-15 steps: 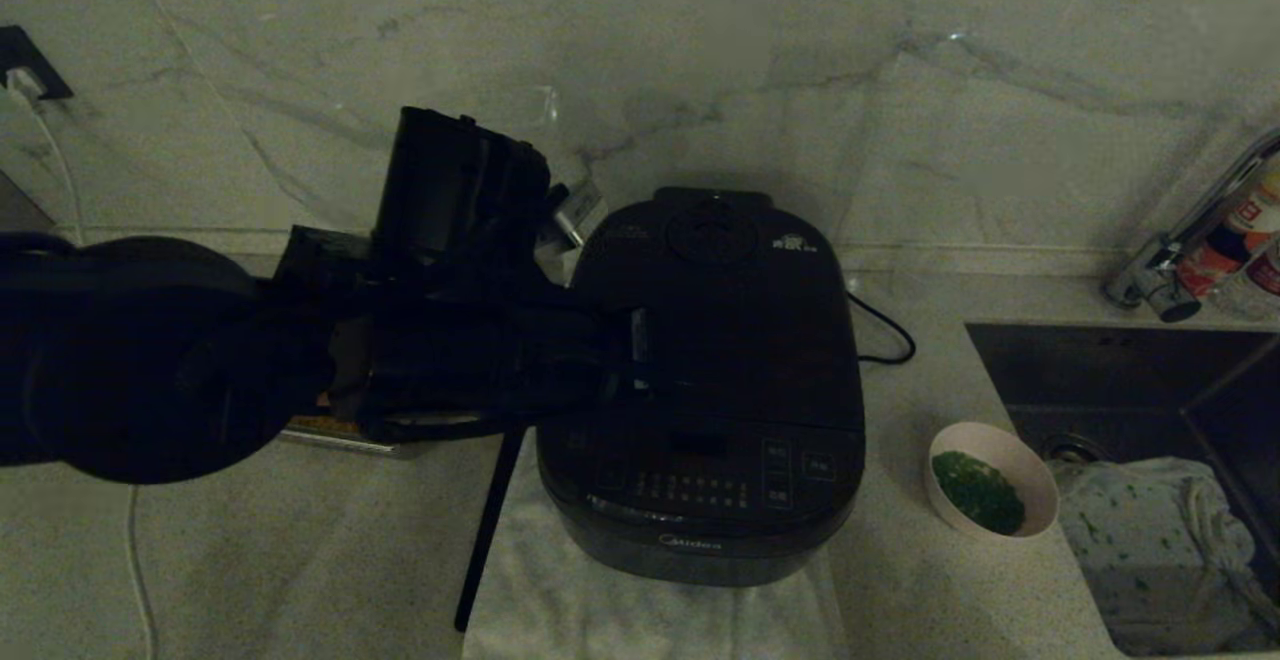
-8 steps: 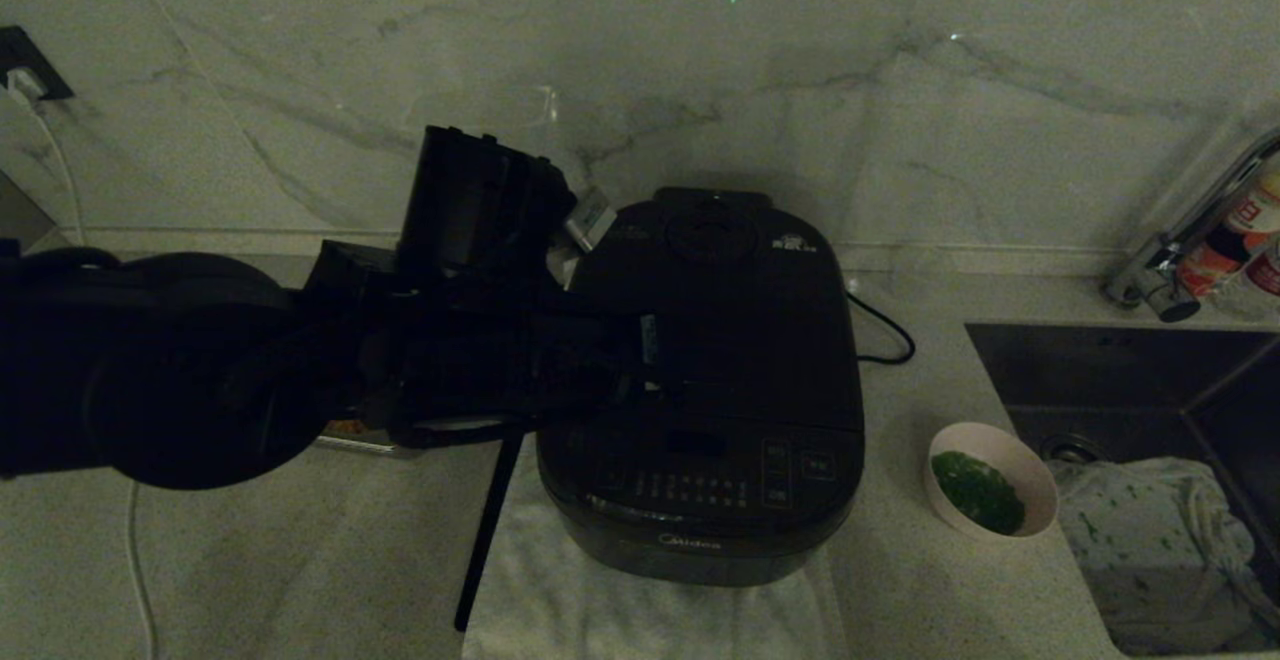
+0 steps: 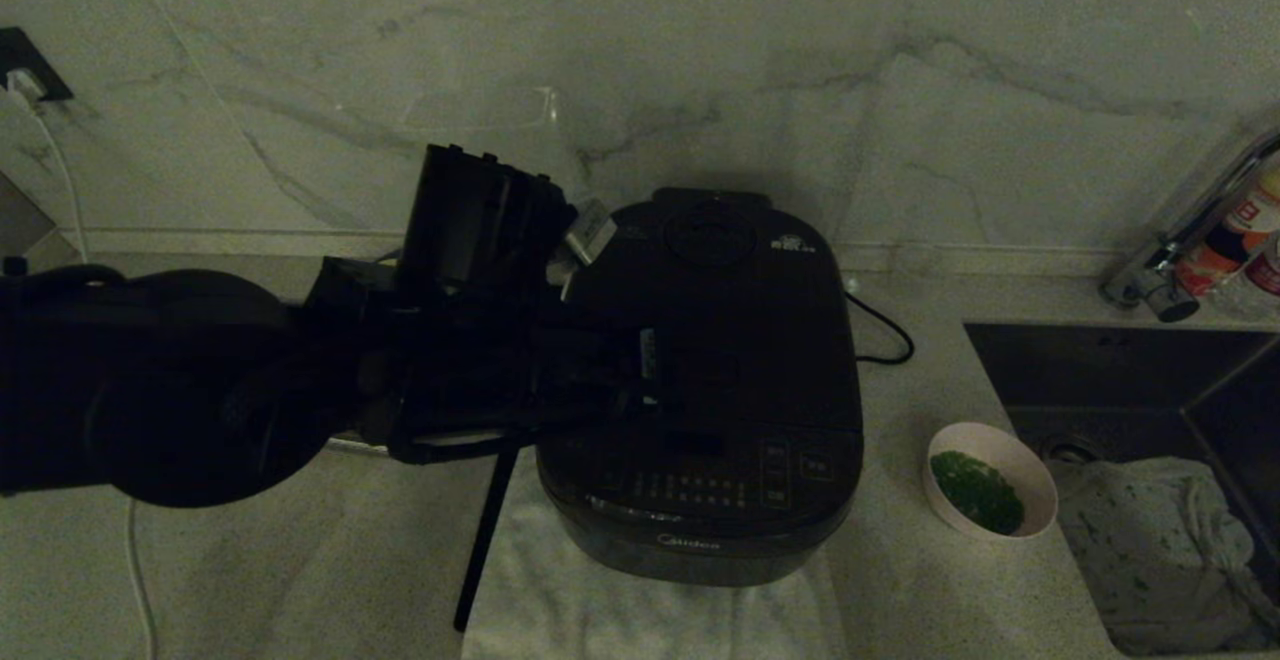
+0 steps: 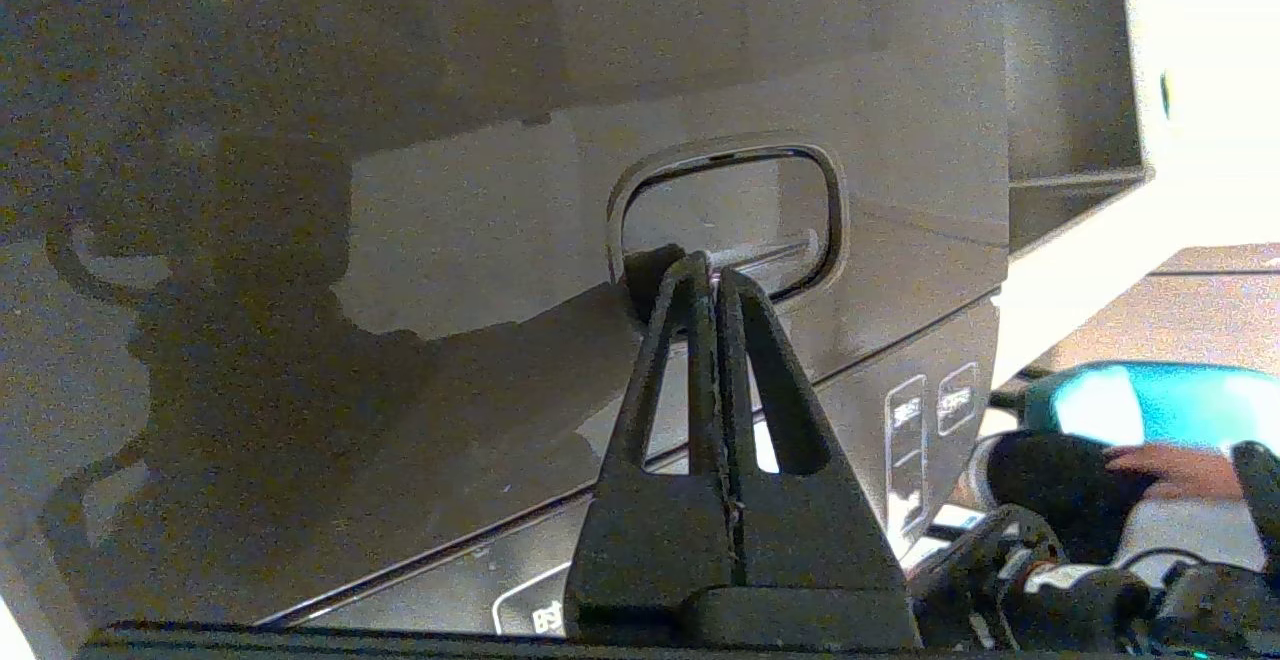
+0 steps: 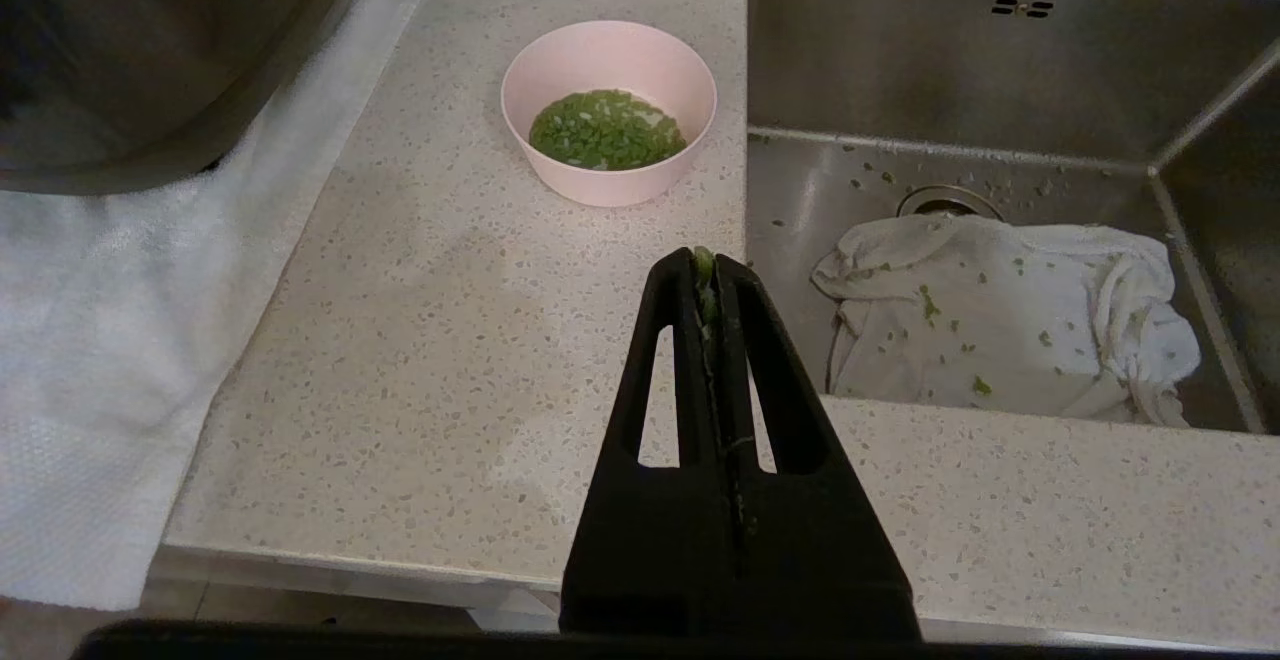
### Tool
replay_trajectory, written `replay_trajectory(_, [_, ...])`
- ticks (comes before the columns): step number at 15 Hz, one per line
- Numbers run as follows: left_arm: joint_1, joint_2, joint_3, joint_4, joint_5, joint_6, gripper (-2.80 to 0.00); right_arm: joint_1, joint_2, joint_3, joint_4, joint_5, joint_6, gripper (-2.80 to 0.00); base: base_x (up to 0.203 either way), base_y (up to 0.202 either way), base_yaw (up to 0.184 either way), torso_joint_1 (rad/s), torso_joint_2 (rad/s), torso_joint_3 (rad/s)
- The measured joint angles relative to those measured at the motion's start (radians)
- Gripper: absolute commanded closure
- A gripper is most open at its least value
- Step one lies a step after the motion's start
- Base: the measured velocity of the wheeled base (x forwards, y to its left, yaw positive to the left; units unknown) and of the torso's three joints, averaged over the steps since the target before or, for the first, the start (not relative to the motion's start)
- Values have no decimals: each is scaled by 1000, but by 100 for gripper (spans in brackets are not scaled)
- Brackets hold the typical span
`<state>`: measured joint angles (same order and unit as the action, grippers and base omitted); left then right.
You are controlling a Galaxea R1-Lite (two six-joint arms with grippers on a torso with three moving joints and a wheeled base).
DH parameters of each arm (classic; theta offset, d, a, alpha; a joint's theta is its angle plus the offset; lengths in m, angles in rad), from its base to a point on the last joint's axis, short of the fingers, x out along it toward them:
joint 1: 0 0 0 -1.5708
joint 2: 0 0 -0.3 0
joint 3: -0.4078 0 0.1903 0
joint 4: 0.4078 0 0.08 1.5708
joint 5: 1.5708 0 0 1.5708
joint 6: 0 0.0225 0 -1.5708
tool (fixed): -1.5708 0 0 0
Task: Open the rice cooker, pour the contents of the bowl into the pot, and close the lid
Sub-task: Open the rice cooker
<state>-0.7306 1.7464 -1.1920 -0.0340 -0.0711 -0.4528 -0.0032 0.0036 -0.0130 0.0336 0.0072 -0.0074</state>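
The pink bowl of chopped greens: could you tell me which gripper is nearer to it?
Right. The right gripper hangs near the counter's front edge, short of the bowl; the left gripper is on the cooker's lid.

Left arm is reaching in from the left, wrist turned level, and the left gripper point(image 4: 703, 275) is pressing its tips down with the two fingers point(image 4: 668, 360) squeezed flat together, no gap between them. Right gripper point(image 5: 706, 275) is hanging back low and off to the right, its fingers point(image 5: 668, 360) likewise pinched together, tips pointing forward.
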Motion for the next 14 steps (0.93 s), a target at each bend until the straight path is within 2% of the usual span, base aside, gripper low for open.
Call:
replay_trajectory(4, [0,-14,3,12,2,-7,0,0,0,0,0,0,0,0,0,0,0,0,0,0])
replay_trajectory(11, [1,-154,-85,14,10,-11,0,0,0,0,0,0,0,0,0,0,0,0,0,0])
replay_trajectory(14, [1,-226,-113,16,59,-5,0,0,0,0,0,0,0,0,0,0,0,0,0,0])
